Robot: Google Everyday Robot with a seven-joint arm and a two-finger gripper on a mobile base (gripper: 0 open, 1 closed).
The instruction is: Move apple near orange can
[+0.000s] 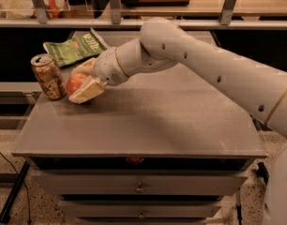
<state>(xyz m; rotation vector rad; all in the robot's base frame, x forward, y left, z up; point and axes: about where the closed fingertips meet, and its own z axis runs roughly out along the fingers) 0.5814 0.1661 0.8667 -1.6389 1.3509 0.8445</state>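
The apple (75, 82) is reddish-orange and sits between the cream fingers of my gripper (81, 81), low over the grey table top (148, 121) at its left side. The gripper is opening around the apple. One finger (88, 91) lies in front of the fruit, the other behind it. The orange can (48, 76) stands upright just left of the apple, a small gap apart, near the table's left edge. My white arm reaches in from the right across the table.
A green chip bag (73, 48) lies behind the can and the gripper at the back left. The table has drawers (141, 187) below its front edge. A shelf rail (143, 21) runs behind the table.
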